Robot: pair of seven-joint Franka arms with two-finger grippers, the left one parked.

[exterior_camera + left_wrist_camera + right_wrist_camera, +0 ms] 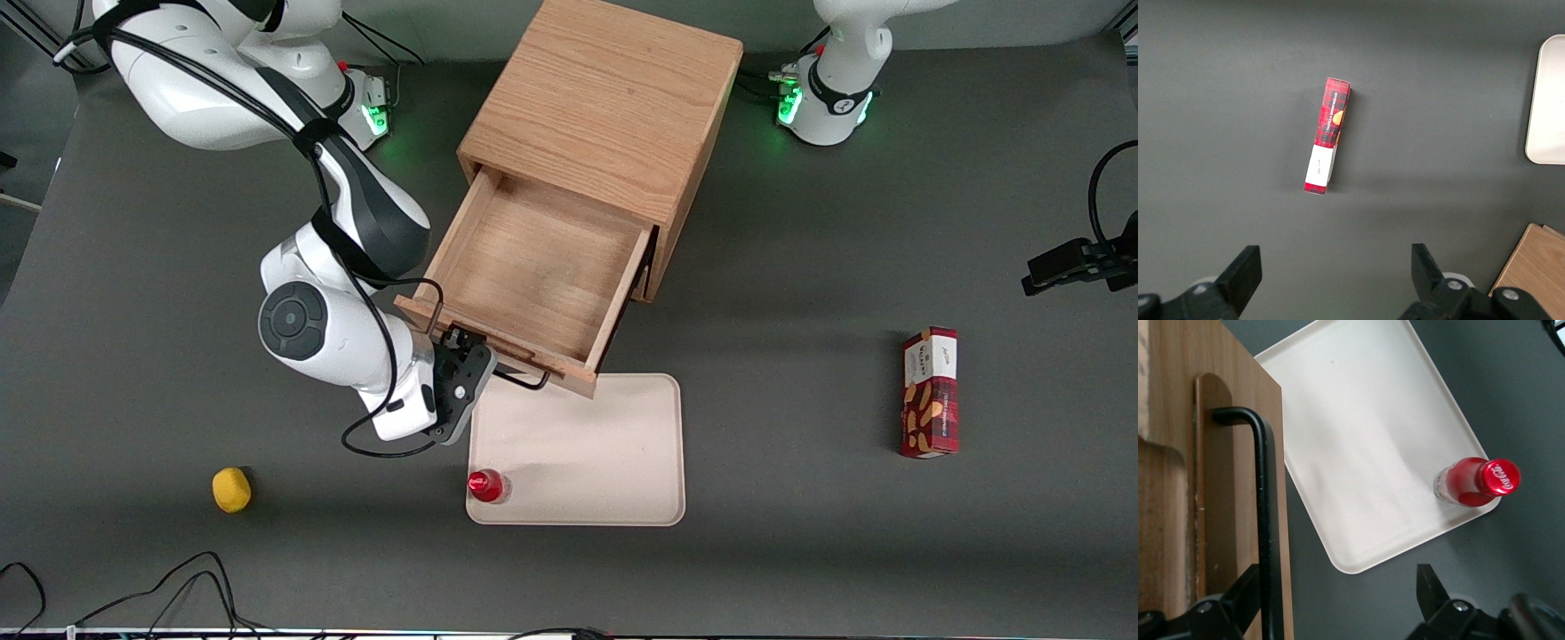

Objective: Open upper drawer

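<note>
The upper drawer (542,267) stands pulled well out of the oak cabinet (605,98), its light wood inside bare. Its thin black wire handle (526,381) runs along the drawer front, nearer the front camera. My right gripper (462,348) is at the handle's end toward the working arm, just in front of the drawer front. In the right wrist view the gripper (1338,577) is open wide. The handle bar (1268,520) lies close against one finger (1245,587), and the other finger (1428,583) is far from it. The lower drawer is hidden.
A cream tray (605,444) lies on the table in front of the drawer, with a red-capped cola bottle (485,485) upright at its near corner. A yellow lemon (231,490) lies toward the working arm's end. A red snack box (930,392) lies toward the parked arm's end.
</note>
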